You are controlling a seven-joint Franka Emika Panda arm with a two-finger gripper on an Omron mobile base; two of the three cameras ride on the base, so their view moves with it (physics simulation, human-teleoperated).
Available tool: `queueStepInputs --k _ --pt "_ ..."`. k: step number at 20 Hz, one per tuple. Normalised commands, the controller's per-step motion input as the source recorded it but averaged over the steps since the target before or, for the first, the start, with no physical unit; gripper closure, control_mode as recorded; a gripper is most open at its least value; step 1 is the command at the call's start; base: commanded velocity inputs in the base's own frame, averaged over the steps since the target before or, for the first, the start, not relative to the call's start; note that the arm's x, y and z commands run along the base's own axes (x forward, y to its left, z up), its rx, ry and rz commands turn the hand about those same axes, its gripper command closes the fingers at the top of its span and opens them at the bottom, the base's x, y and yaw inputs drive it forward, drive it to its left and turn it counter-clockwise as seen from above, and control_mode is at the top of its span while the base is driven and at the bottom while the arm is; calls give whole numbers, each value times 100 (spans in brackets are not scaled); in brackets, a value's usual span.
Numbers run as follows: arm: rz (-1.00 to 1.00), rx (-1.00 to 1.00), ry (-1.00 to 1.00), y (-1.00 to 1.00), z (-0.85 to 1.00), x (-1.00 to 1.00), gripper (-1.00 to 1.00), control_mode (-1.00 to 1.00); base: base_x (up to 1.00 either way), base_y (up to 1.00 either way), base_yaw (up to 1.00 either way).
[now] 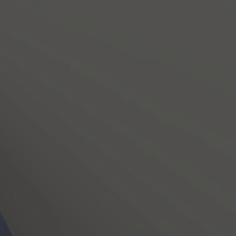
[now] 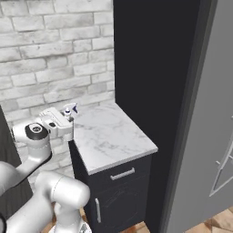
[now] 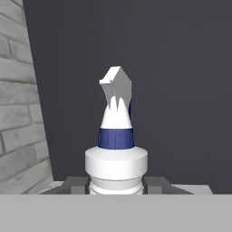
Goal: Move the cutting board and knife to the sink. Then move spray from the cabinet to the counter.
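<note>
- The counter (image 2: pixel 113 136) is bare marble across its middle and front, open from above and from the front edge.
- A brick wall (image 2: pixel 50 54) closes the back.
- A tall dark panel (image 2: pixel 154 91) rises flush along the counter's right edge, blocking any sideways pass there.
- The spray (image 3: pixel 116 136), clamped in the gripper (image 2: pixel 68 119), hangs near the back-left corner, close beside the bricks.

My arm's bent, reaching fwd; my gripper (image 2: pixel 68 119) jaws are clamped either side of the spray (image 3: pixel 116 136).
</note>
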Motion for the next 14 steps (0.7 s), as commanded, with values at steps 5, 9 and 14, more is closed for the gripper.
queueStepInputs --k 5,9,14 --pt "-8 0 -2 0 0 9 100 -100 0 0 0" --pt "-7 0 0 0 0 17 100 -100 0 0 0" --pt "-4 0 0 0 0 12 100 -100 0 0 0"
